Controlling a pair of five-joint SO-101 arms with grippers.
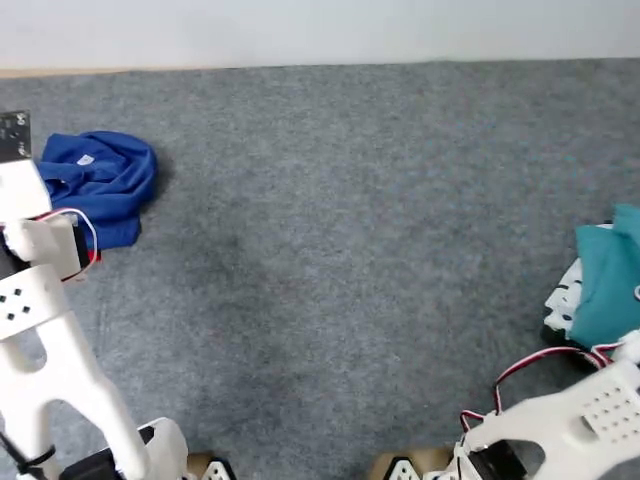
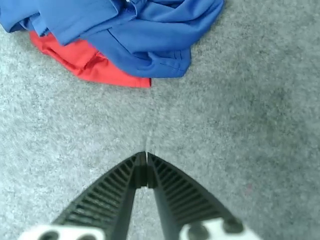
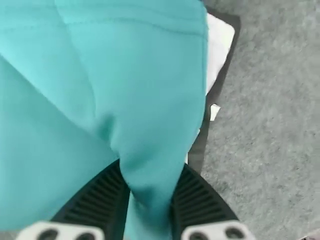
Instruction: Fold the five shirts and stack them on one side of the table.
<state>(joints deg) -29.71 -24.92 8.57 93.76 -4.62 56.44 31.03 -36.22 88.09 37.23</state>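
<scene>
A crumpled blue shirt [image 1: 100,180] lies at the table's far left, on top of a red shirt [image 2: 87,62] whose edge sticks out beneath it. My left gripper [image 2: 146,165] hovers over bare carpet just short of that pile, fingers shut with nothing between them. At the right edge sits a teal shirt [image 1: 610,285] on top of a white shirt [image 1: 567,295] and a dark one [image 3: 220,85]. My right gripper [image 3: 150,200] is shut on a fold of the teal shirt [image 3: 125,90], which bulges up between the fingers.
The grey carpeted table [image 1: 350,230] is open across its middle. A pale wall strip [image 1: 320,30] runs along the far edge. The white arm bases stand at the near left [image 1: 60,370] and near right [image 1: 560,430].
</scene>
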